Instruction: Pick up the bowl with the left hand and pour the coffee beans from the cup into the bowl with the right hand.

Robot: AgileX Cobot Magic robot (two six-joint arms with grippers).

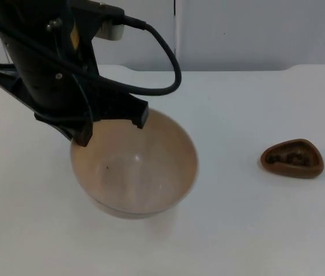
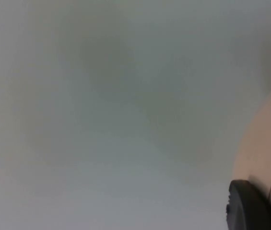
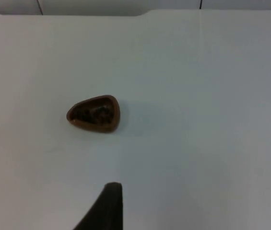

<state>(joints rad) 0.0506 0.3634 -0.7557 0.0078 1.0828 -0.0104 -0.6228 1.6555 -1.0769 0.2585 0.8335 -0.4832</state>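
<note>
A tan bowl [image 1: 134, 169] sits under the left arm, and I see nothing inside it. My left gripper [image 1: 87, 135] grips its far-left rim and is shut on it. The left wrist view shows the bowl's pale wall [image 2: 265, 143] against a black fingertip [image 2: 250, 208]. A small brown cup [image 1: 292, 158] with dark coffee beans in it stands on the table [image 1: 237, 230], well to the right of the bowl. My right gripper [image 3: 107, 208] hangs above the table, a good way short of the cup [image 3: 95, 113] and touching nothing.
The grey partition wall [image 1: 254, 34] closes off the table's far edge. A wide stretch of white table lies between the bowl and the cup.
</note>
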